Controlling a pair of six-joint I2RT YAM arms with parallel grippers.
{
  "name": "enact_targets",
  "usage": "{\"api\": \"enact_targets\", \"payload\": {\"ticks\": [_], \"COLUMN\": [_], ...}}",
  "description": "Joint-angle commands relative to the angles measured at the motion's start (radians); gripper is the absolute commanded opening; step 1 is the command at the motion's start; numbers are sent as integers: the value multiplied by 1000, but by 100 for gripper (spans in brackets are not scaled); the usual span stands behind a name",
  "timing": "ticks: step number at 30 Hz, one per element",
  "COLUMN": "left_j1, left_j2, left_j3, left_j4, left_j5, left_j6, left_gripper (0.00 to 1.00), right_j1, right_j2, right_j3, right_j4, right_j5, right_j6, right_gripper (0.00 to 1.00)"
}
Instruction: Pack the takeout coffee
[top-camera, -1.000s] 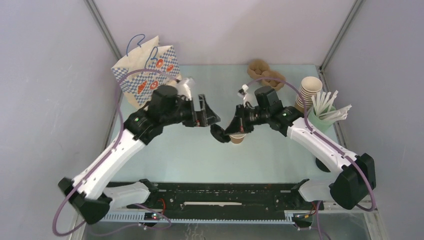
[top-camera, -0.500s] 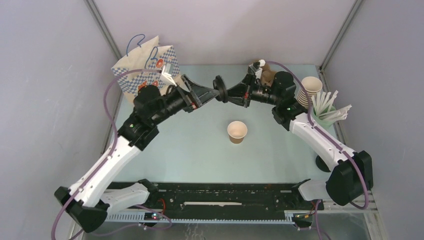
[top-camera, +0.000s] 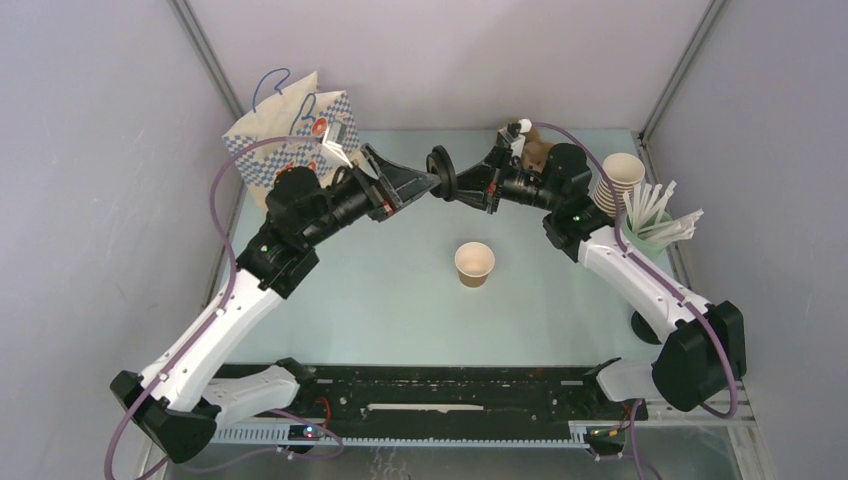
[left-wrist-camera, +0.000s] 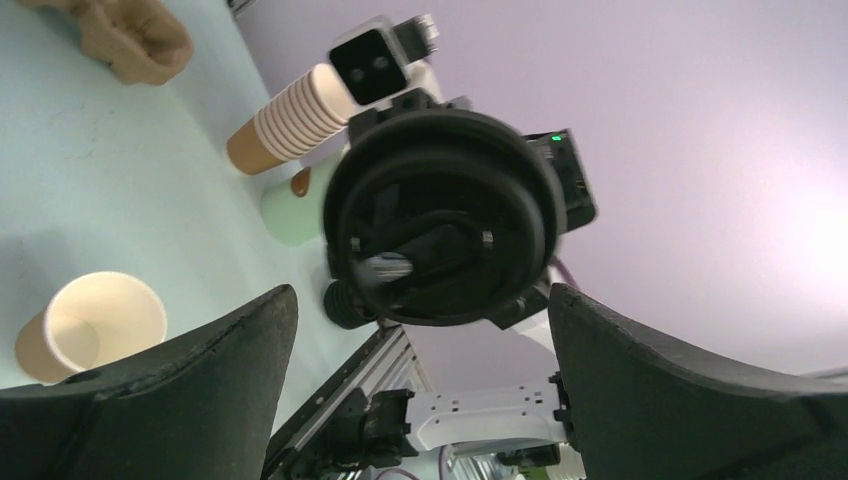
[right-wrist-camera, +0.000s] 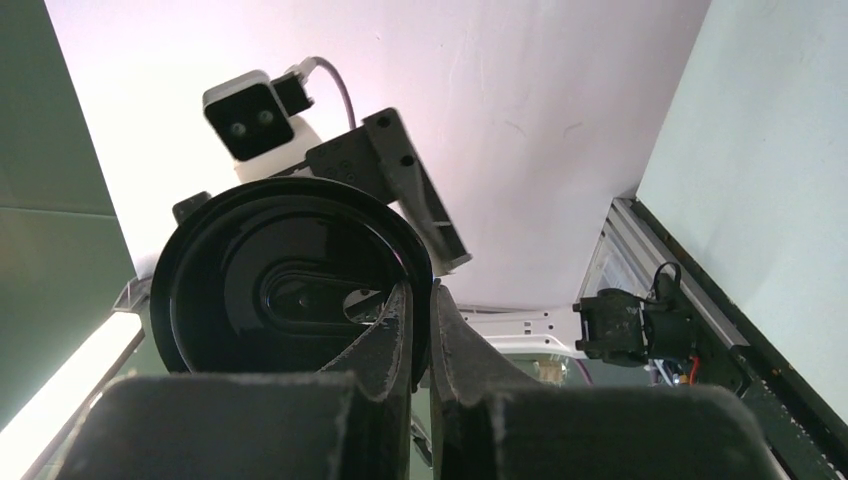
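Cup (top-camera: 474, 263) upright, lidless, nothing inside its white wall, lower than both sets of jaws and well apart from them; green holder (top-camera: 645, 238) behind the right gripper (top-camera: 450, 186) packed with white straws (top-camera: 660, 212), beside a stack of cups (top-camera: 617, 180). Paper bag (top-camera: 290, 140) behind the left gripper (top-camera: 418, 182), its inside hidden. Black lid (top-camera: 441, 176) on edge, pinched at its rim by the right jaws, framed by the left jaws, spread wide, not touching it.
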Motion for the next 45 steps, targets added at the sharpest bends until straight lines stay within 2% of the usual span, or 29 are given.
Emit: {"api": "enact_targets", "payload": {"ticks": [1, 6, 18, 29, 36, 45], "left_j1": [0, -3, -7, -31, -32, -30], "left_j2": [-56, -43, -47, 0, -11, -21], "left_j3": [12, 6, 37, 60, 63, 63], "left_j4": [110, 171, 23, 65, 60, 55], "left_j5": [26, 38, -25, 8, -14, -28], "left_j6": [-23, -42, 11, 5, 15, 17], "left_gripper": [100, 100, 100, 100, 100, 86], "right_j1": [14, 31, 15, 34, 42, 46], "right_j2": [-6, -1, -21, 13, 14, 10], "right_j3": [26, 26, 18, 18, 18, 17], "right_j4": [15, 9, 47, 90, 44, 45], "right_j5": [21, 20, 20, 13, 13, 7], "right_j6": [-5, -11, -2, 19, -18, -19], "right_gripper": [0, 0, 0, 0, 0, 0]}}
